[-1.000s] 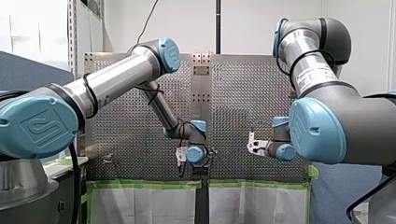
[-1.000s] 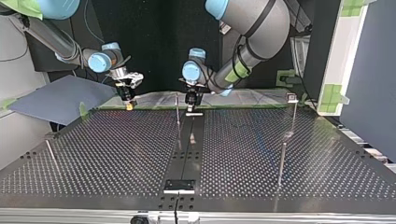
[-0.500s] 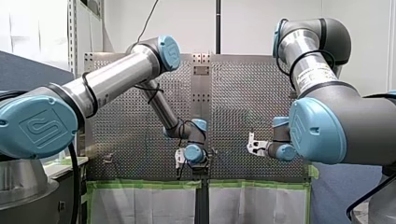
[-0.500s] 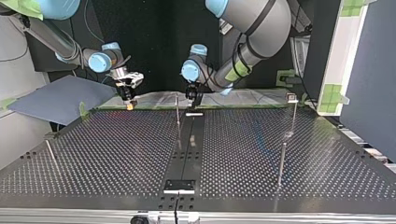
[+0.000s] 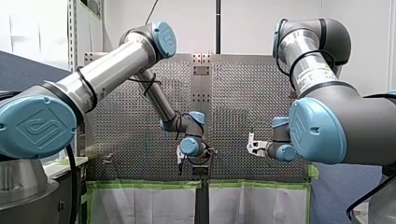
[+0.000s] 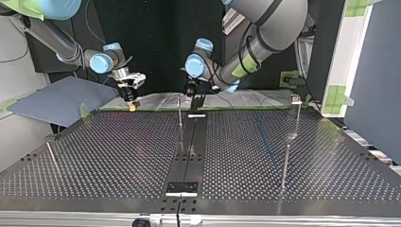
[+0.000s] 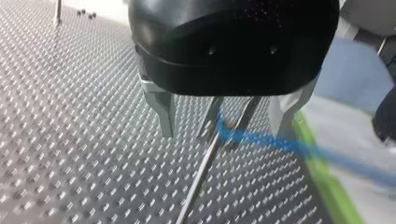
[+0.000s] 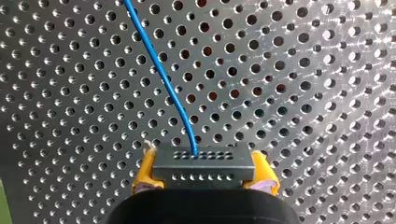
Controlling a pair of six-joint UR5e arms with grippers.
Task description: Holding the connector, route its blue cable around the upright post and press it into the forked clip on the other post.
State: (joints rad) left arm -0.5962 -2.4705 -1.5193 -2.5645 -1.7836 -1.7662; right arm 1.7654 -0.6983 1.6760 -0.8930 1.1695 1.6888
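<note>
My left arm (image 5: pixel 116 65) is the big mover: over the last second its elbow has swung up in the front view and its wrist has risen and rolled. My right arm (image 5: pixel 336 126) has not stirred.

Across the table (image 6: pixel 118 156), the top view shows my left gripper (image 6: pixel 193 98) lifted off the dark strip (image 6: pixel 189 156) it was nearly touching a second ago. It now hangs just beside the post (image 6: pixel 179 111), near the arms' edge. Its metal fingers (image 7: pixel 161 109) stand wide apart and grip nothing. In the left wrist view the post rises between them and the cable (image 7: pixel 261 142) crosses it there. I cannot tell whether the cable bends round the post or only lies against it.

My right gripper (image 6: pixel 131 105) hovers well off at the top view's left, its yellow pads (image 8: pixel 144 175) clamped on the connector (image 8: pixel 203 163), from which the cable runs away over the holes.

The clip (image 6: pixel 295 99) tops the other post (image 6: pixel 297 118) at the top view's right, well apart from both grippers, with no cable in it.

I judge the lift means routing at the post is under way, with the pressing-in yet to come.
</note>
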